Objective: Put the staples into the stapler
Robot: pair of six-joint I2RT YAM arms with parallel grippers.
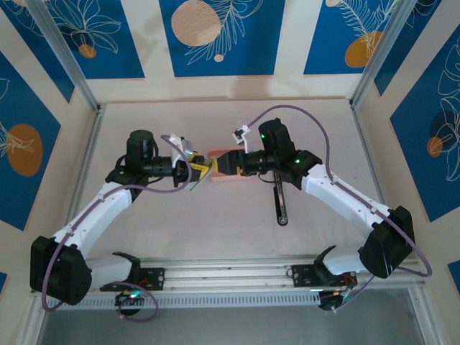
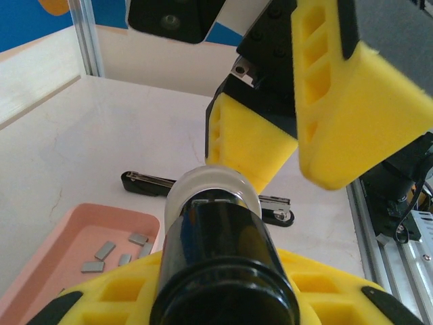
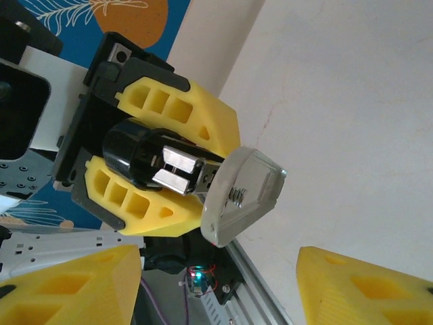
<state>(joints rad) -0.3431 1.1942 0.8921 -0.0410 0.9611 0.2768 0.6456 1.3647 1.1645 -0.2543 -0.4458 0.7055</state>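
Observation:
My left gripper (image 1: pixel 199 171) is shut on a black piece (image 2: pixel 216 250) with a metal channel inside and a clear plastic end (image 3: pixel 240 196); I cannot tell whether it belongs to a stapler. Its yellow fingers (image 3: pixel 183 108) clamp the black body (image 3: pixel 132 152) from both sides. My right gripper (image 1: pixel 219 164) faces it, open, with its fingers (image 3: pixel 67 284) apart and the clear end just beyond them. A long black stapler (image 1: pixel 280 205) lies flat on the table (image 2: pixel 142 181). Several staples (image 2: pixel 105 250) lie in the pink tray (image 2: pixel 67 230) below both grippers.
The pink tray (image 1: pixel 219 177) sits mid-table under the two grippers. An aluminium rail (image 1: pixel 230 277) runs along the near edge and frame posts (image 1: pixel 79 79) stand at the far corners. White tabletop (image 1: pixel 215 230) lies between the tray and the rail.

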